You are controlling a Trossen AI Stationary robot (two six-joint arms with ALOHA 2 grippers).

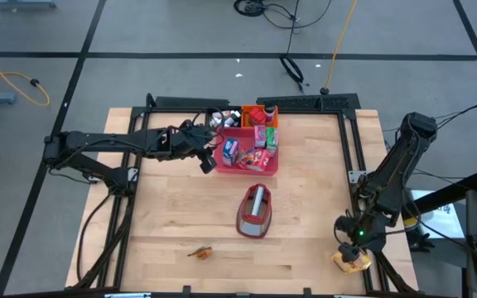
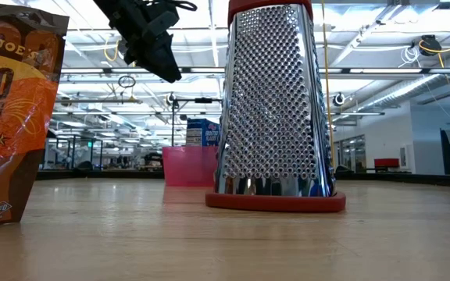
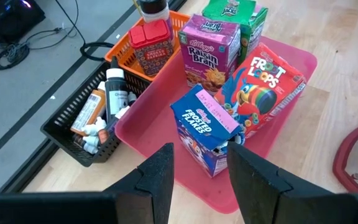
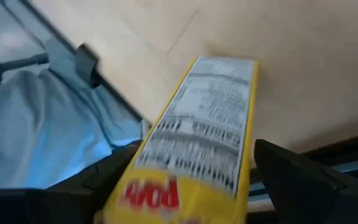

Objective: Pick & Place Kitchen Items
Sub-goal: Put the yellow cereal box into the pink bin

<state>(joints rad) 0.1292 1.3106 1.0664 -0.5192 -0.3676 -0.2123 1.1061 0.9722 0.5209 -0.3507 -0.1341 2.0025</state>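
Even overhead lighting, bright, soft shadows.
Low view: ceiling strip lights, glare on grater (image 2: 274, 101). Right wrist view: yellow carton (image 4: 194, 149) smeared, print out of focus.

left pincer (image 1: 209, 162) parted, right pincer (image 1: 354, 255) gripping

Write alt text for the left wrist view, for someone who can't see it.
The left gripper hangs open above a Frosted Flakes carton in a pink tray, beside Froot Loops, Raisin Bran and a green carton. Next to the tray, an orange basket and a black basket hold small bottles.
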